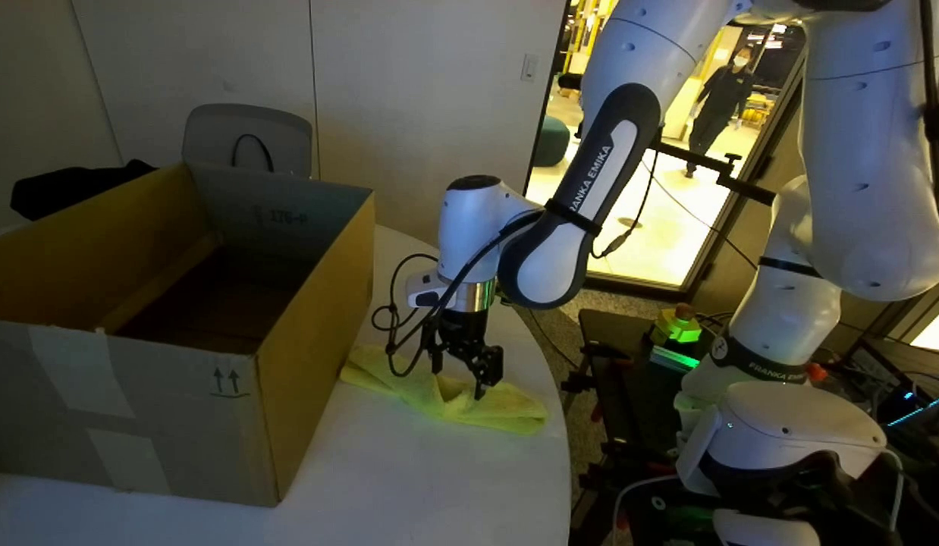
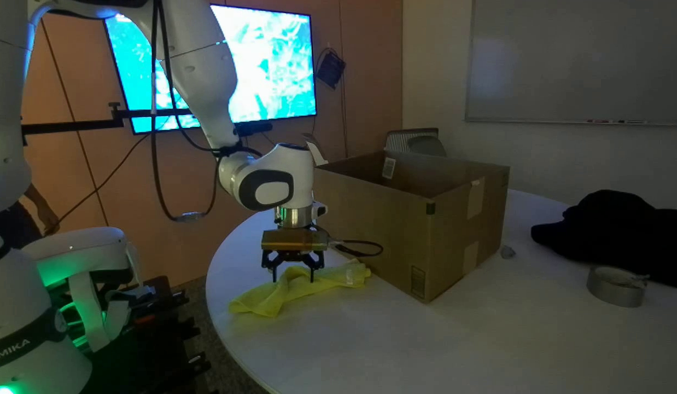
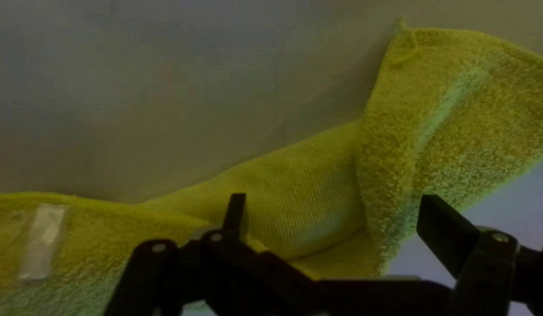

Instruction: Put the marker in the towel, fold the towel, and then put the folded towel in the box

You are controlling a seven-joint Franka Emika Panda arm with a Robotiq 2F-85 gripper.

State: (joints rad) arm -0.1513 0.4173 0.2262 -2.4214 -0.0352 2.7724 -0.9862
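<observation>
Furthest left of the end effector (image 1: 459, 381) in an exterior view stands the box (image 1: 318, 349), on the side toward which the towel (image 1: 448, 407) must, I judge, finally travel. Just beside that box wall, touching or not I can't say, lies the towel's left end; the wrist view shows a white label (image 3: 43, 241) on it. Next comes the end effector, its fingers (image 3: 235, 215) spread wide and gripping nothing, aimed straight down at the towel's middle on the bench (image 1: 409, 485). The towel's long axis runs roughly along the line between the fingers, slanting a little. The coming grasp probably turns on this: closing as they stand would bunch it lengthwise, while a turn of the wrist should let them pinch across the narrow width. To the right, the towel doubles over into a flap (image 3: 469, 118) whose edge passes by or under the right-hand finger (image 3: 449, 237). No marker shows; it may be inside the folds.
</observation>
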